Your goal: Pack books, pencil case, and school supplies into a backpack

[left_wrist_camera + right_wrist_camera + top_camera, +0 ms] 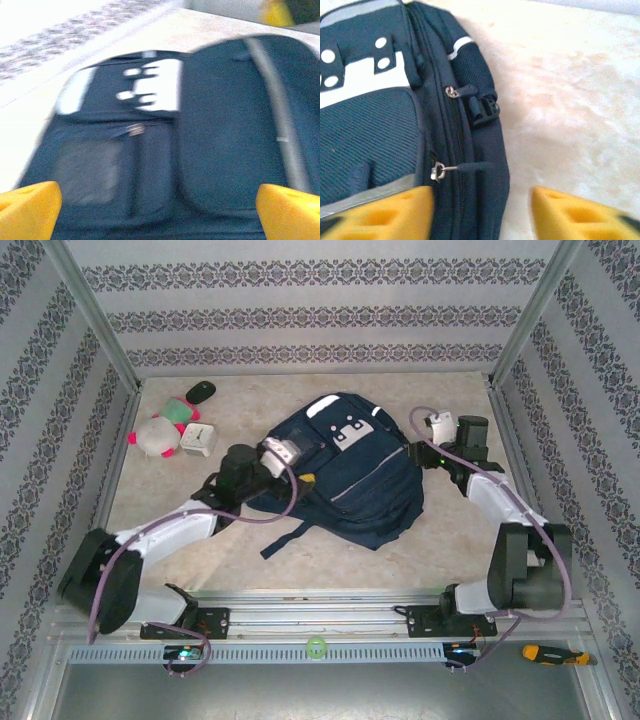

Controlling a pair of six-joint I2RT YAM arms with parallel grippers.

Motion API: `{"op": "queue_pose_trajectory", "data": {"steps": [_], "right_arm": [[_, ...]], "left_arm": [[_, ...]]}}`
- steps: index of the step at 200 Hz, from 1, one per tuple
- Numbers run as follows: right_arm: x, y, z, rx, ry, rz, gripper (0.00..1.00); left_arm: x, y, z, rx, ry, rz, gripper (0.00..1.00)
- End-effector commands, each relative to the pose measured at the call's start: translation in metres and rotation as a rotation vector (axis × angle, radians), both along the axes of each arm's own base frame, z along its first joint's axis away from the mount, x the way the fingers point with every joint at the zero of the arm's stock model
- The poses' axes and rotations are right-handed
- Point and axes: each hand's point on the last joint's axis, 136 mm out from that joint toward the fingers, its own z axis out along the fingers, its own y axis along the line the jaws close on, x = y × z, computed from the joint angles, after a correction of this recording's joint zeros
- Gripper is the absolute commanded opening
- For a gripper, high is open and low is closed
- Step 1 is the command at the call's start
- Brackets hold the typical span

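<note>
The navy backpack (355, 485) lies flat in the middle of the desk (450, 540), front pockets up. The left jaws stand wide apart, released, just above its front. The right jaws are parted, grasping nothing, beside 2 zipper pulls (440, 170) on its side.

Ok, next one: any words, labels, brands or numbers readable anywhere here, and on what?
No text can be read in these views.
Backpack: its white patch has dark round dots, no letters.
Clock: face too small to read.
Screwdriver: too small to make out any marking.
</note>
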Motion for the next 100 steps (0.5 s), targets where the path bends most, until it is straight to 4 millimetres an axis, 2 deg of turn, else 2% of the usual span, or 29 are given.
{"op": "queue_pose_trajectory", "data": {"steps": [1, 24, 44, 60, 80, 93, 100], "right_arm": [[-0.011, -0.013, -0.003, 0.005, -0.026, -0.058, 0.98], [-0.021, -0.038, -0.013, 0.059, -0.049, -0.189, 0.98], [-0.028, -0.044, -0.017, 0.088, -0.084, -0.232, 0.98], [-0.03, -0.041, -0.021, 0.12, -0.116, -0.231, 0.98], [-0.026, -0.028, -0.026, 0.179, -0.215, -0.169, 0.98], [-0.023, -0.021, -0.019, 0.19, -0.255, -0.123, 0.98], [-0.021, -0.019, -0.014, 0.188, -0.304, -0.123, 0.98]], "left_arm": [[0.021, 0.08, 0.029, -0.114, -0.103, 0.458, 0.99], [0.008, 0.139, 0.02, 0.008, -0.178, 0.716, 0.99], [-0.003, 0.172, 0.003, 0.129, -0.224, 0.844, 0.99], [-0.005, 0.186, -0.019, 0.196, -0.216, 0.872, 0.99], [0.002, 0.199, -0.049, 0.105, -0.212, 0.865, 0.99], [0.008, 0.191, -0.051, 0.094, -0.292, 0.781, 0.99], [0.008, 0.197, -0.056, 0.091, -0.302, 0.806, 0.99]]}}
